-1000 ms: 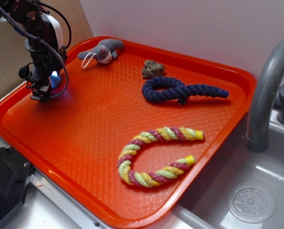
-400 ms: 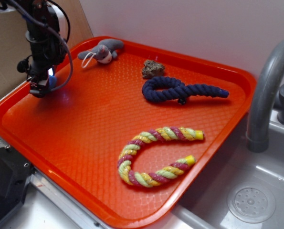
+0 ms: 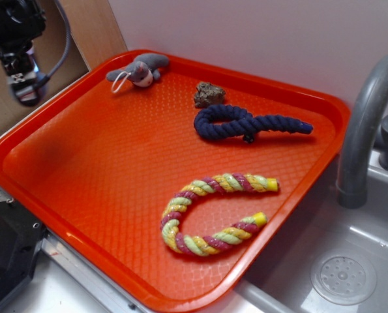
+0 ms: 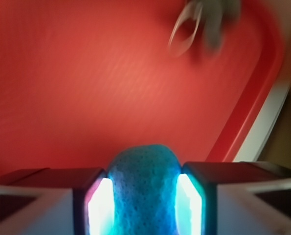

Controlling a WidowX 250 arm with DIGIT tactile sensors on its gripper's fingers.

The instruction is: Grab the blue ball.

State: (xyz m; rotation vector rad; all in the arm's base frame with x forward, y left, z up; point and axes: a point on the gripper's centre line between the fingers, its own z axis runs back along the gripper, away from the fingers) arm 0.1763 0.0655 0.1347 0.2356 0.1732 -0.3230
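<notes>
The blue ball (image 4: pixel 144 188) is squeezed between my two fingers in the wrist view, its knitted surface bulging out past them. My gripper (image 4: pixel 144 205) is shut on it. In the exterior view my gripper (image 3: pixel 22 88) hangs high over the tray's far left edge, and the ball is hidden there by the fingers. Below lies the orange tray (image 3: pixel 102 169), blurred in the wrist view (image 4: pixel 86 88).
On the tray lie a grey plush toy (image 3: pixel 140 69), a brown lump (image 3: pixel 208 94), a dark navy rope toy (image 3: pixel 246 124) and a yellow, green and red rope (image 3: pixel 210 212). A sink with a grey faucet (image 3: pixel 366 130) is at the right. Cardboard stands behind the arm.
My gripper has risen from the tray surface and shifted left toward the tray's edge, carrying the blue ball up with it.
</notes>
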